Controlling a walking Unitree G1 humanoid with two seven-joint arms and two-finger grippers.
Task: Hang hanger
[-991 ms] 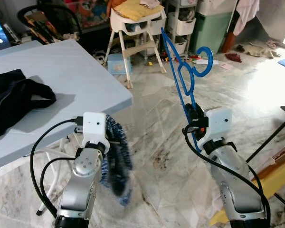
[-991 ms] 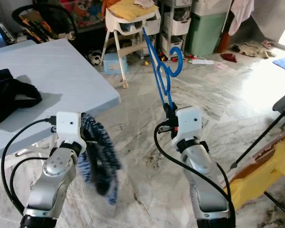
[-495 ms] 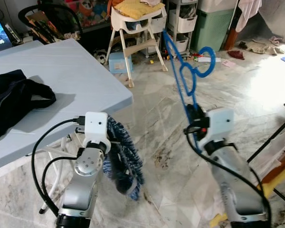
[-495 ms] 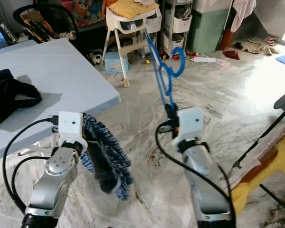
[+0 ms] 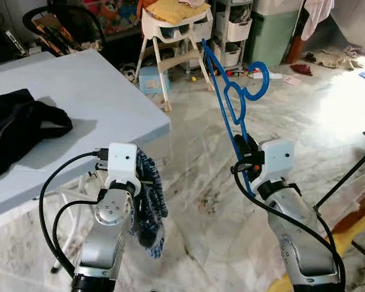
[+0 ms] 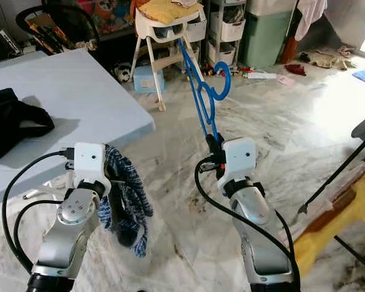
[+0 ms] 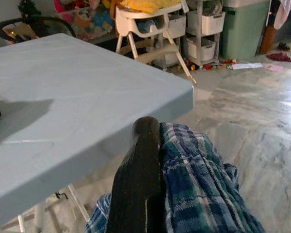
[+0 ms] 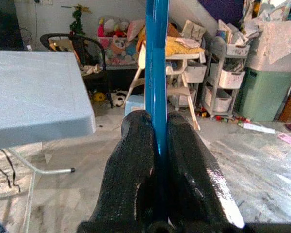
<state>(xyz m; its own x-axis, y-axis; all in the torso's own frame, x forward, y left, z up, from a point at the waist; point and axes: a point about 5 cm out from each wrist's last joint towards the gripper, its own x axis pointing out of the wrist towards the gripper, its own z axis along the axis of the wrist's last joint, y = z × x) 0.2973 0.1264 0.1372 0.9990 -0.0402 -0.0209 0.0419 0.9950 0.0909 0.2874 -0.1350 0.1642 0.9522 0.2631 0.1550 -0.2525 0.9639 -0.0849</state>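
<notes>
A blue plastic hanger stands upright in my right gripper, which is shut on its lower bar; the hook curls near the top right. In the right wrist view the blue hanger bar runs between the two black fingers. My left gripper is shut on a blue plaid cloth that hangs limp beside the table's corner. The left wrist view has the plaid cloth pressed against a black finger.
A light blue table stands at my left with a dark garment on it. A white high chair, storage drawers and a green bin line the back. A rack leg and yellow cloth sit at right.
The plaid cloth swung out to the right half a second ago and now hangs straight down again. The hanger tilted slightly back. Both grippers stay shut.
</notes>
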